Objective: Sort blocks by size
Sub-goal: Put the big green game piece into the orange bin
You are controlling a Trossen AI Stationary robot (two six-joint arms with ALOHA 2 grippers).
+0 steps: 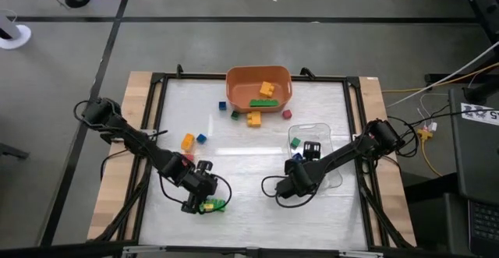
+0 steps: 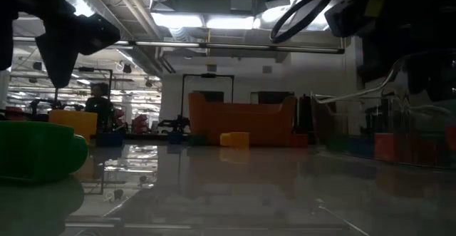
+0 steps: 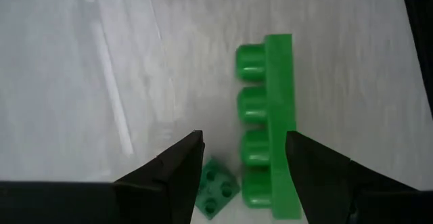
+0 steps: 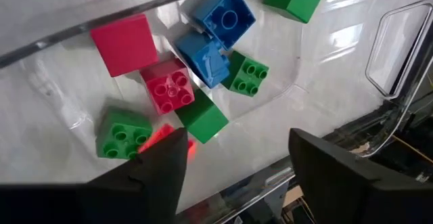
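My left gripper (image 1: 203, 202) is open near the table's front, low over a long green studded brick (image 3: 267, 122) lying on its side. Its fingers stand above either side of the brick's near end. A small green cube (image 3: 216, 190) lies by one finger. The brick also shows in the low view (image 2: 35, 150). My right gripper (image 1: 299, 167) is open and empty at the near edge of the clear tray (image 1: 320, 129). The tray holds several small red, blue and green cubes (image 4: 203, 55). My left gripper has its fingers still above the long brick. The brick lies on the table.
The orange bin (image 1: 234, 83) at the far middle holds a yellow-orange brick (image 1: 267, 89) and a long green one (image 1: 263, 102). Loose small blocks lie in front of it (image 1: 254, 119) and at the left (image 1: 188, 141). A black frame (image 1: 158, 125) runs round the table.
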